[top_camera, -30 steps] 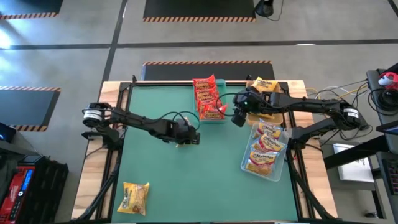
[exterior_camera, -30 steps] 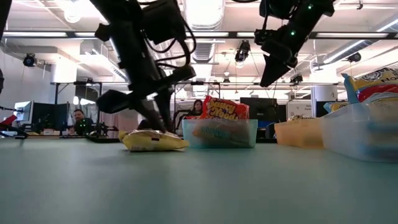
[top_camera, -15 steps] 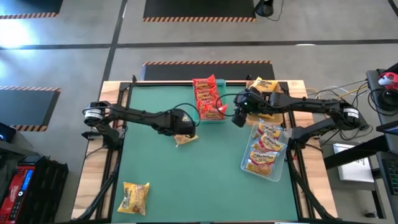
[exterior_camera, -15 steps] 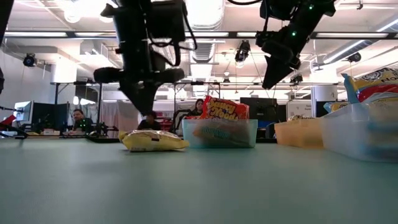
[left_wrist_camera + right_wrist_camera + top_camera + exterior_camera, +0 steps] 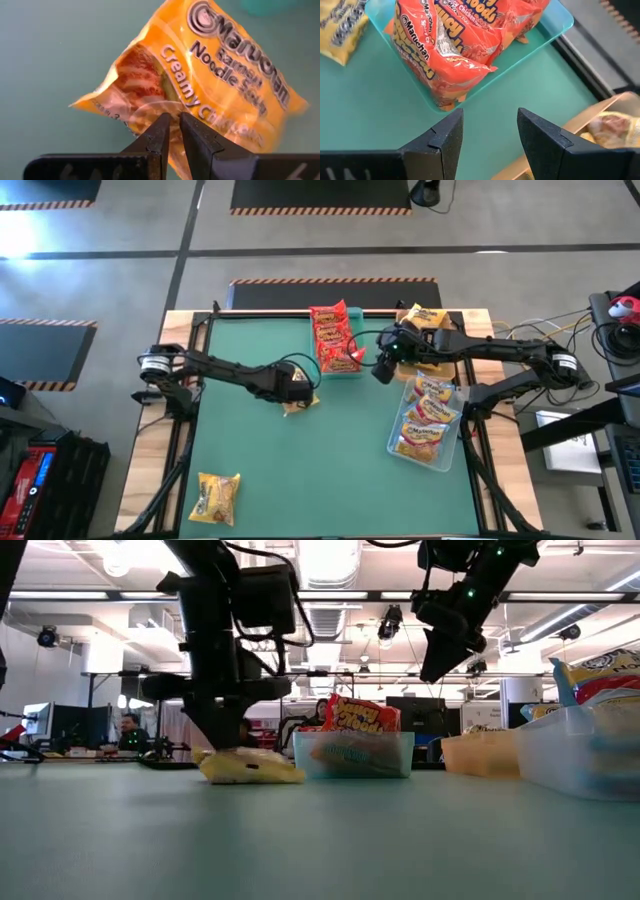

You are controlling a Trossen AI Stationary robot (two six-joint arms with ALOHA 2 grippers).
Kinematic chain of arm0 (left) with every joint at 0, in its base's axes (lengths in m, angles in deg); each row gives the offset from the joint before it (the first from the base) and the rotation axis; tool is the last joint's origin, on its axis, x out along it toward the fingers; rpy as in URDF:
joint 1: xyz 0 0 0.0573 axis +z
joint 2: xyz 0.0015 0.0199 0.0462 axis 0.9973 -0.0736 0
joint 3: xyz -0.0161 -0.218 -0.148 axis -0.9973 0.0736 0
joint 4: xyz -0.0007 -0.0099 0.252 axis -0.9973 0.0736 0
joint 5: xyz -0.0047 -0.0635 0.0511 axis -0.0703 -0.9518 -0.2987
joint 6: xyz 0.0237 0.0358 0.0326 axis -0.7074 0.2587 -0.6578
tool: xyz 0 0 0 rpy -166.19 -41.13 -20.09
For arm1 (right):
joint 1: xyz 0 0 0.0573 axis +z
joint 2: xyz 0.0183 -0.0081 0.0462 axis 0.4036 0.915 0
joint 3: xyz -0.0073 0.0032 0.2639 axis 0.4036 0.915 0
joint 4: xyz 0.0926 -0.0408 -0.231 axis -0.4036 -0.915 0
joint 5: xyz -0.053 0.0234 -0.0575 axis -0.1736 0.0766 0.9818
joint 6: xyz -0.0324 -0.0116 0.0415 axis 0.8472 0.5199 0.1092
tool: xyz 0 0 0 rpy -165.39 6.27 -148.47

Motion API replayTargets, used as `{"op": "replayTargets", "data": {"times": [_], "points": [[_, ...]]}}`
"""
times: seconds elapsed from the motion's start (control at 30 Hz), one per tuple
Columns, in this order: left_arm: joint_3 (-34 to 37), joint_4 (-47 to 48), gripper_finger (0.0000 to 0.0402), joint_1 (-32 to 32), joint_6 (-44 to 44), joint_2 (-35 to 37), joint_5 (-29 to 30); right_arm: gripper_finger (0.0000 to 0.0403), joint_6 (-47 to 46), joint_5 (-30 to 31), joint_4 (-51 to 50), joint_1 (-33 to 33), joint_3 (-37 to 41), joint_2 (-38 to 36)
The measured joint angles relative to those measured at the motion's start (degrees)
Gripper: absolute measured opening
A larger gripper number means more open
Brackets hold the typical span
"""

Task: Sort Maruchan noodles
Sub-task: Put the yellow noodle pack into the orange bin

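Left wrist view: left end effector (image 5: 172, 131) pinched together on crinkly orange ramen packet (image 5: 210, 75); right end effector (image 5: 487, 135) apart.

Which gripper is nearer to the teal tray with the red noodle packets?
Right. The right gripper, open, hangs just beside the teal tray on its right edge. The left gripper, shut, sits lower left of it on a yellow Creamy Chicken packet.

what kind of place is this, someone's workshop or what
Most likely a robotics lab in an open-plan office. Behind the green table are desks with monitors, seated people and exposed ceiling ducts; the grey floor carries hazard-striped mats.
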Motion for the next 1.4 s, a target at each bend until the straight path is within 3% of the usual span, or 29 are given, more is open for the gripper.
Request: {"op": "replayTargets", "data": {"times": [0.13, 0.37, 0.67, 0.93, 1.1, 1.4], "points": [[-1.35, -4.90, 0.0036, -1.76, 0.09, -0.34, -4.17, 0.0176, -3.61, -2.80, -0.34, 0.27, 0.00, 0.04], [-2.61, -14.32, 0.0036, -4.11, 0.81, -2.41, -8.45, 0.0176, -9.08, -14.92, 1.05, 2.58, 2.68, 0.04], [-11.16, -19.70, 0.0036, -5.04, -1.05, -10.65, -9.76, 0.0176, -18.06, -20.76, 17.74, 7.19, 12.80, 0.04], [-21.79, -12.27, 0.0036, -5.08, -5.13, -16.26, -6.55, 0.0176, -23.97, -21.28, 23.68, 8.04, 18.03, 0.04], [-23.29, -13.08, 0.0036, -5.48, -8.39, -14.49, -5.86, 0.0176, -29.26, -21.30, 29.95, 9.39, 22.27, 0.04], [-21.80, -13.31, 0.0036, -7.38, -6.54, -14.34, -8.40, 0.0176, -35.03, -20.50, 36.26, 11.48, 25.73, 0.39]]}}
